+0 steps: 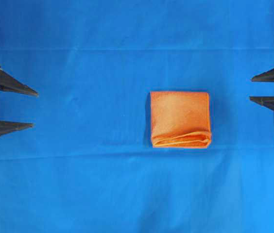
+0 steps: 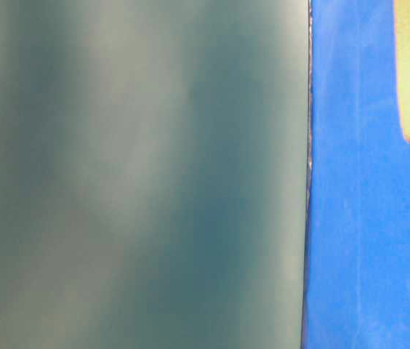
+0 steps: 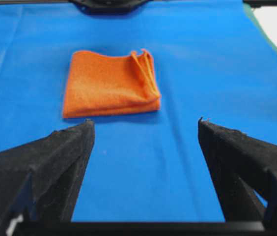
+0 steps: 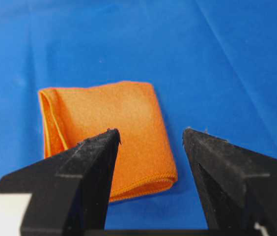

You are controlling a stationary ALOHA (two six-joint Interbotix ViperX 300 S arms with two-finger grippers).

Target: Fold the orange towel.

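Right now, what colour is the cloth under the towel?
Blue cloth, plain; clearest in the overhead view around the orange towel.

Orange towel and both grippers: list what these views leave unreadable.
- Table-level view: a blurred grey-green surface fills most of it; the orange towel is cut by the right edge.
- Overhead: left gripper and right gripper show only open fingers; arms cut off.
- Layer count: folds too small.

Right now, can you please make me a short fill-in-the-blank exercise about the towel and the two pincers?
1. The towel lies ___ into a small square.
2. It rests on a ___ cloth.
3. The left pincer and right pincer are both ___.
4. Neither pincer ___ the towel.

Missing words: folded; blue; open; touches
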